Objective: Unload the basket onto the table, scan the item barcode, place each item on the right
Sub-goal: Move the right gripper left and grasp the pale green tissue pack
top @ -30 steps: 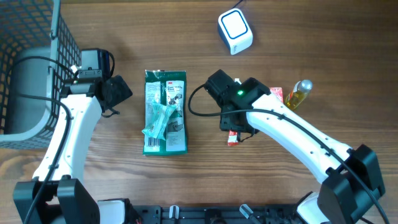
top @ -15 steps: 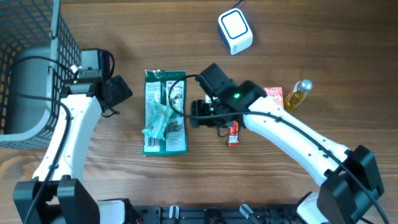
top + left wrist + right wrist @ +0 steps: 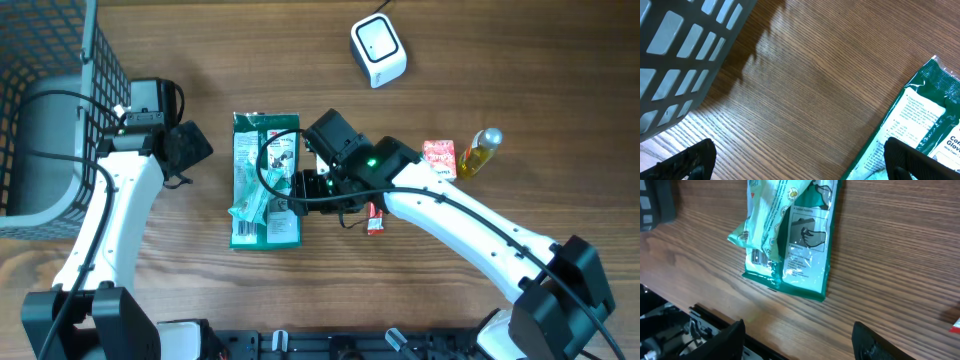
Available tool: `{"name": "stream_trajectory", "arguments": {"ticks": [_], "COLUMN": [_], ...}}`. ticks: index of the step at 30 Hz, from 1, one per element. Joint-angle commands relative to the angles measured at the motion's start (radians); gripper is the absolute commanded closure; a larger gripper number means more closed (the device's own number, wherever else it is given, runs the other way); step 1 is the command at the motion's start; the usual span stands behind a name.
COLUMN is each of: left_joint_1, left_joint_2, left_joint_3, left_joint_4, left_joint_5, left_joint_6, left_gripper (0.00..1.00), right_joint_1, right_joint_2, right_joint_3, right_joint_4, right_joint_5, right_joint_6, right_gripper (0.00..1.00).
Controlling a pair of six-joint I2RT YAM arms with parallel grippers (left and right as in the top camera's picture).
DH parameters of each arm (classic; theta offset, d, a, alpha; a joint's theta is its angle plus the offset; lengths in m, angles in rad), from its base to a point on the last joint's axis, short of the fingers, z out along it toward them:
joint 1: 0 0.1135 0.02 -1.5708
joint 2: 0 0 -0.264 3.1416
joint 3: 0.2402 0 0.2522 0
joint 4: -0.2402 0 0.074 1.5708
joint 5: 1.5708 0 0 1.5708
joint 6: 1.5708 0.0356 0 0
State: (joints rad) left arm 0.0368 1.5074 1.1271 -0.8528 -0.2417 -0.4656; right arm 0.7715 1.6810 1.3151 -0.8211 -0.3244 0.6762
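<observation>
The left fingers (image 3: 690, 161) are spread wide with nothing between them, hovering over bare wood between the grey wire basket (image 3: 685, 55) and the green glove package (image 3: 925, 120); they touch neither. The right fingers (image 3: 727, 340) are also parted and grip nothing. In the overhead view they sit at the package's right edge, and the right wrist view shows only the counter (image 3: 880, 255) in the gap between them.

The glove package lies flat near the counter's middle, with a pale green packet (image 3: 771, 217) resting across it. A barcode (image 3: 758, 256) shows on the glove package's lower end. The white scanner (image 3: 378, 50) stands well apart at the far edge. A red packet (image 3: 439, 158), a small bottle of yellow liquid (image 3: 478, 152) and a small red sachet (image 3: 375, 218) lie to the right.
</observation>
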Motion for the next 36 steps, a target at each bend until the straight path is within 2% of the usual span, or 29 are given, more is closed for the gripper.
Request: {"name": "stream_trajectory", "arguments": {"ticks": [1, 17, 21, 26, 32, 36], "left_joint_1": [0.004, 0.004, 0.004, 0.004, 0.004, 0.004], "left_joint_2": [0.007, 0.007, 0.006, 0.007, 0.007, 0.007], "left_joint_3": [0.005, 0.005, 0.005, 0.005, 0.005, 0.005], "left_joint_4": [0.000, 0.000, 0.000, 0.000, 0.000, 0.000], "left_joint_5": [-0.002, -0.002, -0.002, -0.002, -0.002, -0.002], "left_joint_6": [-0.010, -0.010, -0.010, -0.010, -0.010, -0.010], "left_gripper": [0.00, 0.00, 0.00, 0.00, 0.00, 0.00], "right_joint_1": [0.004, 0.033, 0.072, 0.130, 0.134, 0.134], "right_joint_2": [-0.015, -0.014, 0.000, 0.057, 0.168, 0.261], "right_joint_3": [-0.002, -0.002, -0.002, -0.002, -0.002, -0.002], "right_joint_4": [0.006, 0.064, 0.102, 0.138, 0.299, 0.444], "right_joint_5": [-0.059, -0.073, -0.061, 0.084, 0.100, 0.124], "right_joint_6": [0.007, 0.010, 0.071, 0.198, 0.219, 0.265], "right_gripper": [0.31, 0.31, 0.31, 0.31, 0.32, 0.43]}}
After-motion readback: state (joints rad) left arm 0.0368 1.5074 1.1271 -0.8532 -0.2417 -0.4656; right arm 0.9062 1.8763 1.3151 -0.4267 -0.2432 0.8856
